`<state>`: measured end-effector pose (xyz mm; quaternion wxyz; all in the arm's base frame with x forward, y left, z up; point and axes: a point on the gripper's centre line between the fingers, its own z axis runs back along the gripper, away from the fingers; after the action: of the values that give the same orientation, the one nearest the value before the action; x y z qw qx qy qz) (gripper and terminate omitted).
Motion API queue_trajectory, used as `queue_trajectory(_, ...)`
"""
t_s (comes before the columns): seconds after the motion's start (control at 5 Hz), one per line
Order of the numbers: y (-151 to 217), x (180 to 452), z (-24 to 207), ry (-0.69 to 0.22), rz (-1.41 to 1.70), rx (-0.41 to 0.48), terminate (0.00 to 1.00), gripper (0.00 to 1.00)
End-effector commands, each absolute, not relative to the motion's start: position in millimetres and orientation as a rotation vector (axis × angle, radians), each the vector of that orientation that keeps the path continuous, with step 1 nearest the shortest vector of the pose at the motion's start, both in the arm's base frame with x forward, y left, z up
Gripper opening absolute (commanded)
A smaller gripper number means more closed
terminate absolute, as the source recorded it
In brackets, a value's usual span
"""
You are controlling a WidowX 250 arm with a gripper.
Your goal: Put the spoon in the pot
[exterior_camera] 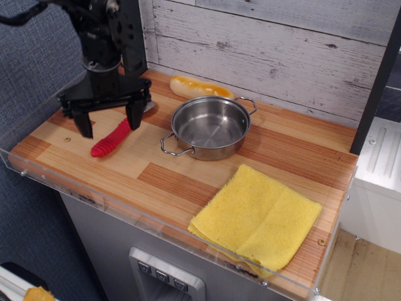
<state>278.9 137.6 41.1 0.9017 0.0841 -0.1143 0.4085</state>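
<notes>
A striped wooden counter [188,182] fills most of the frame, edged along its front and left by a clear plastic lip and backed by a whitewashed plank wall. Near the middle stands the pot [210,127], shallow, round and shiny inside, with nothing in it; one wire loop handle points toward the lower left and the other toward the upper right. Just behind it, close to the wall, lies a yellow-orange bread roll [199,87], near the pot's far rim, though contact between them cannot be made out. In the lower right lies a folded yellow cloth [258,216], apart from the pot and reaching almost to the front lip.

The spoon [111,140] lies flat on the counter to the left of the pot, apart from it. Its ribbed red handle runs toward the lower left; its metal bowl points to the upper right and is mostly hidden behind the black arm.

The claw [109,122] hangs from the black arm in the upper left of the frame, directly over the spoon. Its two dark fingers [133,116] are spread wide, one standing left of the red handle and the other at the handle's upper end. The claw is released and grasps nothing; whether the right-hand finger touches the spoon cannot be told.
</notes>
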Motion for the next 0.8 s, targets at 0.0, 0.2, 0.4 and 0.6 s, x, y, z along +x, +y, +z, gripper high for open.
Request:
queue_trajectory(0.0, 169, 243, 47, -0.247, 1.009, 0.187, 0.0, 1.0)
queue_trajectory(0.2, 175, 230, 54, -0.275, 1.071, 0.194, 0.0, 1.0)
queue_trajectory(0.4, 168, 238, 51, -0.269, 1.026, 0.194, 0.0, 1.0)
queue_trajectory(0.6, 160, 246, 44, -0.256, 0.992, 0.195, 0.0, 1.0)
